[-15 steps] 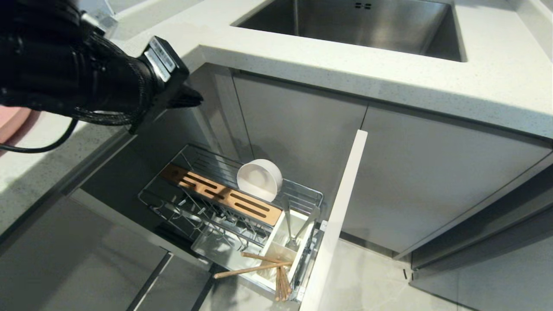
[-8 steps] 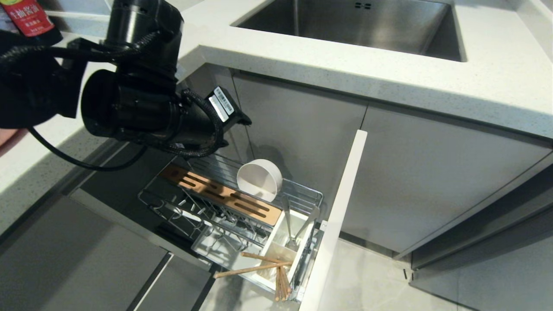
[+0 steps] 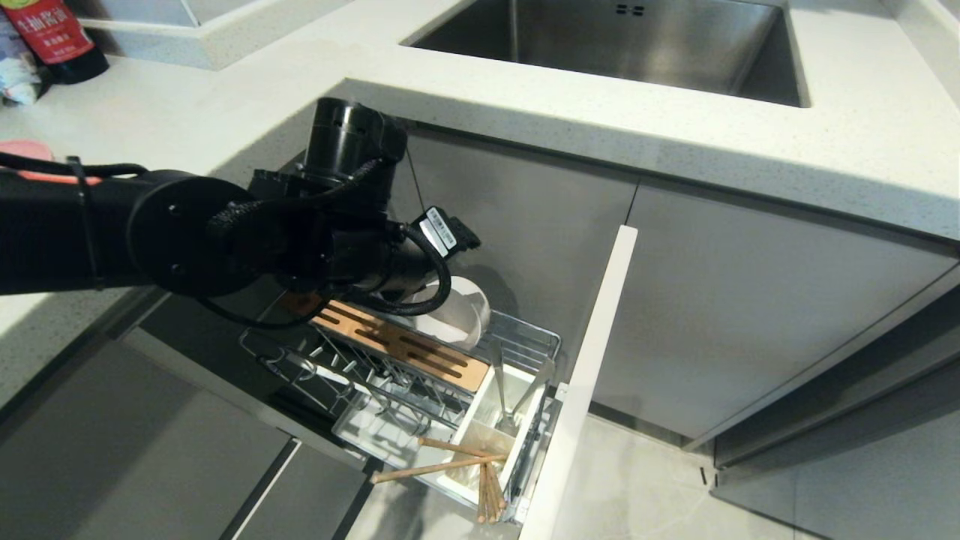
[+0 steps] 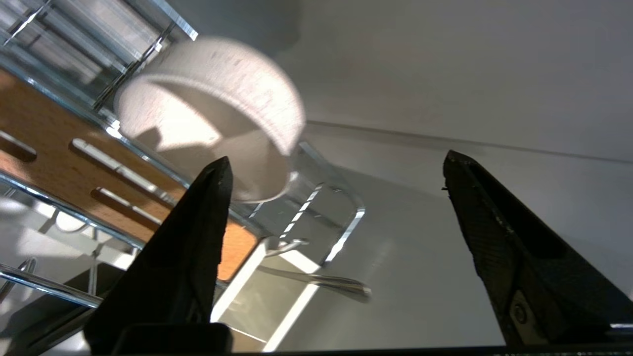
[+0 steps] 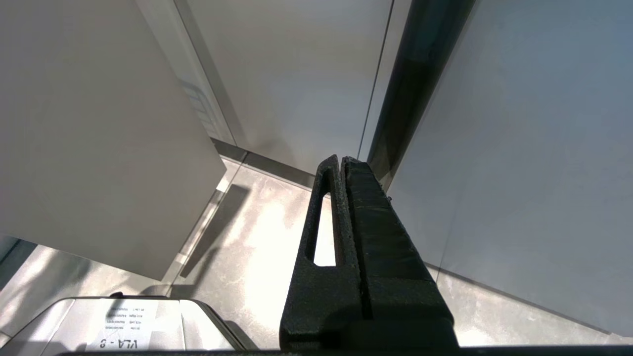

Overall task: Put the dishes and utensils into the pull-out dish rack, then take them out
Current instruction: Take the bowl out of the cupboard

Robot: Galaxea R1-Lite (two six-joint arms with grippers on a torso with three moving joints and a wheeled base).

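Below the pale stone surface (image 3: 675,142) and its steel sink (image 3: 637,45), the pull-out dish rack (image 3: 525,341) stands drawn out from the cabinet, its pale front panel (image 3: 585,375) at the outer end. A small cream-white bowl (image 3: 469,319) stands on its edge in the wire section, tipped so its opening faces the slotted wooden strip (image 3: 405,349) just beside it; in the left wrist view the bowl (image 4: 212,113) shows its hollow side. The white utensil box (image 3: 495,431) at the panel end holds a grey metal spoon (image 3: 501,390) in its rear compartment, handle leaning upward. A pair of wooden chopsticks (image 3: 439,463) lies crosswise over the front compartment, their tips reaching out past the box's side, while a bundle of chopsticks (image 3: 489,491) stands in that compartment's corner. The upright plate prongs (image 3: 352,375) hold nothing, and the white tray (image 3: 382,435) lies beneath them.

The left gripper (image 4: 336,188) hangs over the rack close to the bowl, its two fingers (image 4: 198,237) spread wide apart and holding nothing; one fingertip overlaps the bowl's rim in the wrist view, though contact cannot be told. The right gripper (image 5: 342,163) is parked low beside the cabinet doors above the floor (image 5: 257,237), fingers pressed together and empty.

At the far left of the surface lies a sliver of pink plate (image 3: 30,154), and a red-labelled bottle (image 3: 52,37) stands in the corner.
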